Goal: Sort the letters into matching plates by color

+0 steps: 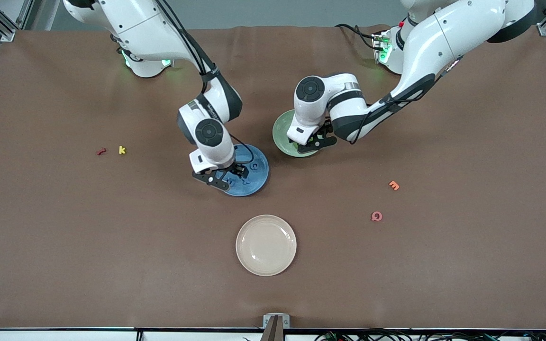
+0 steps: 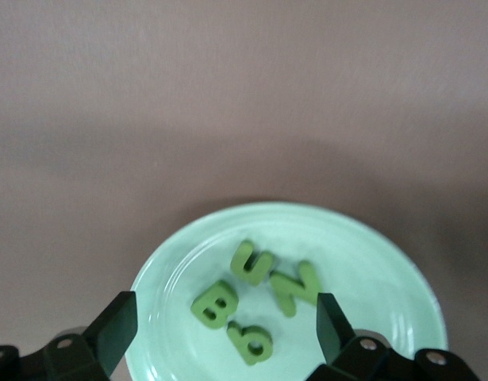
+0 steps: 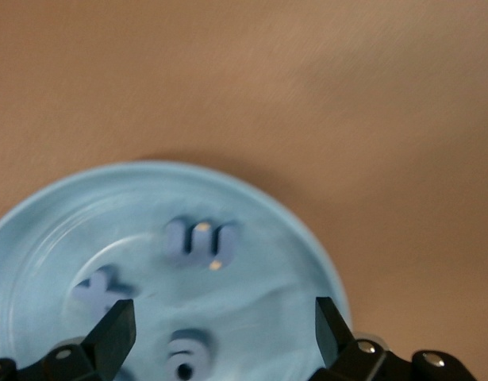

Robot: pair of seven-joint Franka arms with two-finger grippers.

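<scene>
Hovering with fingers spread wide and empty, the left gripper (image 2: 221,327) hangs over four green letters (image 2: 251,302) in the green plate (image 1: 280,134), the right gripper (image 3: 224,333) likewise over the blue plate (image 1: 259,176) holding blue letters (image 3: 200,242), so both arms probably just need to lift away.

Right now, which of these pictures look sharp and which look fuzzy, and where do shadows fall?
Front view: evenly lit and sharp, soft shadows under both arms, none harsh on the cream plate. Left wrist view: the green letters in the green plate read fairly clearly, the tablecloth above blurs. Right wrist view: the blue letters in the blue plate look soft and smeared, a dark shadow along its rim.
</scene>
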